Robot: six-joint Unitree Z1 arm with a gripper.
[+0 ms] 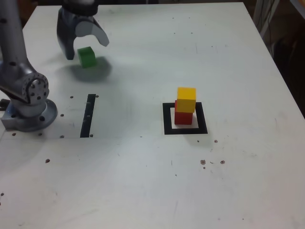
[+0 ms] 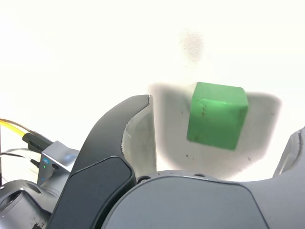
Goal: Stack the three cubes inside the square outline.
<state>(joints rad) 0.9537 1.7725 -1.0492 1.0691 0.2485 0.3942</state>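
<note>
With two of the three cubes stacked, the pick-up of the last one looks to be the step in hand. Across the pale worktop (image 1: pixel 119 181), the arm (image 1: pixel 14 47) reaches to the far left corner of the exterior view. Its jaws stand wide open at the green cube (image 1: pixel 87 57), gripping nothing. In the exterior view's right half lies the black square outline (image 1: pixel 202 119), with the red cube (image 1: pixel 183 118) inside it and the yellow cube (image 1: pixel 186 99) on top. The next move, I judge, is to settle the jaws evenly about the green cube, close, lift, and carry it over to the yellow one, lowering gently so the pair isn't nudged.

The arm's upper part runs out of the exterior view, and the jaws look blurred there. One jaw is cut off by the wrist view's edge, and I can't tell how high the tips hang. Yellow hides the red cube's top, so how squarely they meet is hard to judge.
</note>
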